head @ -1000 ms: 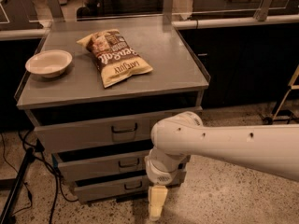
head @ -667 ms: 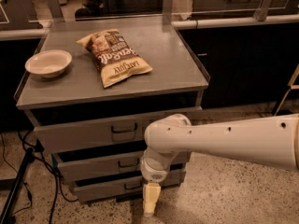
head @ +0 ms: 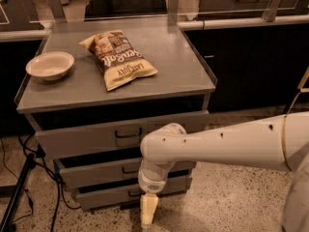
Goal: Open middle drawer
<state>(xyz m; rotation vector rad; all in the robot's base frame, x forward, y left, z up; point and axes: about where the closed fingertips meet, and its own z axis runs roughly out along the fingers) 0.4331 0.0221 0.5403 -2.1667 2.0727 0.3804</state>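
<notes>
The grey cabinet has three drawers stacked under its top. The middle drawer (head: 96, 172) is the second one, a low flat front with a small dark centre handle (head: 129, 169); it looks closed or nearly so. My white arm reaches in from the right and covers the right part of the middle and lower drawers. My gripper (head: 147, 210) points down in front of the bottom drawer, below and just right of the middle drawer's handle, with its pale fingers wide apart near the floor.
A chip bag (head: 119, 58) and a white bowl (head: 50, 65) lie on the cabinet top (head: 178, 62). The top drawer (head: 87, 138) has a taller front. Black cables and a stand leg (head: 19, 192) run at the lower left. Speckled floor lies to the right.
My arm and gripper have shifted left along the drawer fronts, toward the centre handles. The drawers have not moved.
</notes>
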